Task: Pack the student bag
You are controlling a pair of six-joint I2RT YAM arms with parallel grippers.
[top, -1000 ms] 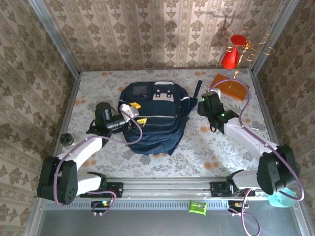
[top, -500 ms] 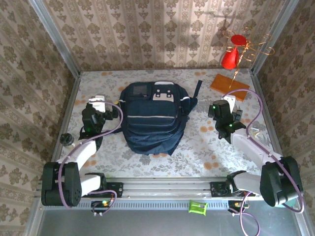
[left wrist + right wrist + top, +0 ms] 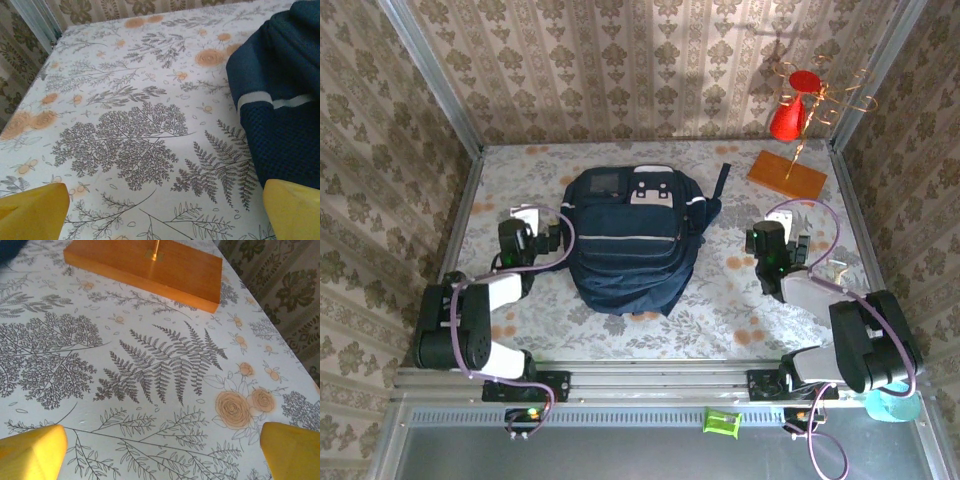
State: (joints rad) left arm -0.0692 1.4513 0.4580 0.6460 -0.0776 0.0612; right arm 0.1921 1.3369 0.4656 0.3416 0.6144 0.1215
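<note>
You had the large dark navy fabric backpack [image 3: 628, 240] lying front-up in the middle of the floral-printed surface [image 3: 720, 310]. Its buckle-patch end pointed to 12 o'clock and a dark strap trailed off toward 1 o'clock. That flat, centred pose probably suited both arms, since each could reach a flank. The left end effector [image 3: 527, 215] sat low at the bag's 9 o'clock, just beside its side panel, jaws spread wide and empty. Its wrist view showed bare cloth between the yellow fingertips [image 3: 30, 210]. The right end effector [image 3: 792, 222] sat at the bag's 3 o'clock, apart from it, equally released and holding nothing. It faced the orange wooden slab [image 3: 150, 265] at its 12 o'clock, which carried the wire stand with the red cone [image 3: 788, 118]. No loose item lay near the bag, so packing looked finished or paused; I could not tell whether the zips were shut. Open room lay toward 6 o'clock of the bag and along both flanks. The patterned walls [image 3: 380, 150] closed in at 9, 12 and 3 o'clock, and a small dark round object [image 3: 455, 283] sat by the 9 o'clock edge.
</note>
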